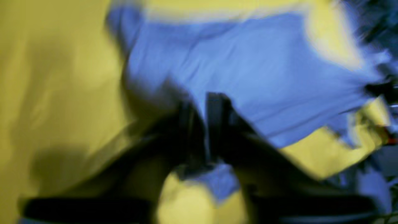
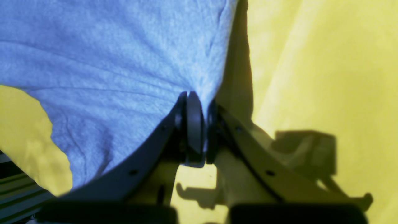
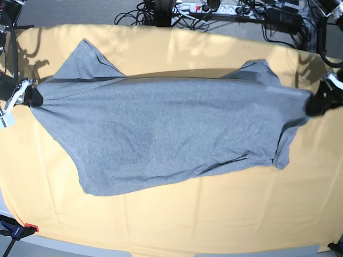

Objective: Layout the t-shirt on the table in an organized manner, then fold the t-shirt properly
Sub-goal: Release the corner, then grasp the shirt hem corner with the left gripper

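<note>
Right wrist view shows the right gripper [image 2: 196, 124] nearest the lens, its two curved dark fingers [image 2: 149, 146] pressed together with a fold of the grey t-shirt [image 2: 108, 62] pinched between the pads. The fabric fans out from the pinch in taut creases and fills the upper left of that view, while the yellow-orange table [image 2: 326, 77] lies bare to the right, crossed by the gripper's shadow.

Left wrist view is heavily blurred; the left gripper [image 1: 206, 124] appears as two dark fingers drawn close around a strip of the t-shirt [image 1: 248, 71], so it looks clamped on cloth, with the table [image 1: 56, 93] beyond and to the side.

Seen from the base view, the right gripper [image 3: 28, 96] sits well above the table at the shirt's edge on the picture's left, and the left gripper [image 3: 317, 101] holds the opposite edge on the picture's right. The t-shirt [image 3: 171, 134] is stretched wide between them across the middle of the table [image 3: 214, 214], its corners pulled to points at each gripper. Beyond the table's far edge, cables [image 3: 161, 8] and a power strip [image 3: 201, 7] lie on the floor.
</note>
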You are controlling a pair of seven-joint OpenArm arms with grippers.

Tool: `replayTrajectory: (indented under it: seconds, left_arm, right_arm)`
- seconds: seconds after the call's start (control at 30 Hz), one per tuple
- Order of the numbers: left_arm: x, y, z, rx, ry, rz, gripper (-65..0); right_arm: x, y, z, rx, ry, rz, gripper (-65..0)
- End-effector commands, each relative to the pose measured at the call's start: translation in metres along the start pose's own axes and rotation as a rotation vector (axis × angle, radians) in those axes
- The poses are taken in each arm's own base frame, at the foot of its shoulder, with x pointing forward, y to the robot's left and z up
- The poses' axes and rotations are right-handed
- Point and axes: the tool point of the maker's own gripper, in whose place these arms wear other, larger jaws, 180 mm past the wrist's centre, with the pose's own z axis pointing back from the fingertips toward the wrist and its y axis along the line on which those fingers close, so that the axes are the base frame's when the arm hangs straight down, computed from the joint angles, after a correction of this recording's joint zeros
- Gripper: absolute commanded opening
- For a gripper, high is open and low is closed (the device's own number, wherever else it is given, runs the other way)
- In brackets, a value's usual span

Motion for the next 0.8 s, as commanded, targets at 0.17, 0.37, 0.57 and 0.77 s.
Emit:
replayTrajectory:
  seconds: [0.17, 0.37, 0.57, 0.77]
  left_arm:
    - [0.041, -0.004, 0.0, -0.014, -0.022, -0.133, -22.1]
    - [0.043, 0.002, 0.0, 0.016, -0.007, -0.191, -22.1]
    - [0.052, 0.066, 0.009, 0.382, -0.036, -0.106, -22.1]
    - [0.052, 0.073, -0.029, 0.434, 0.024, -0.163, -21.9]
  right_arm:
    - [0.016, -0.006, 0.01, -0.022, -0.034, 0.036, -65.0]
    - [0.016, -0.006, 0.01, -0.022, -0.034, 0.036, -65.0]
    - [0.016, -0.006, 0.01, -0.022, -0.033, 0.036, -65.0]
    - [0.016, -0.005, 0.01, -0.019, -0.037, 0.035, -65.0]
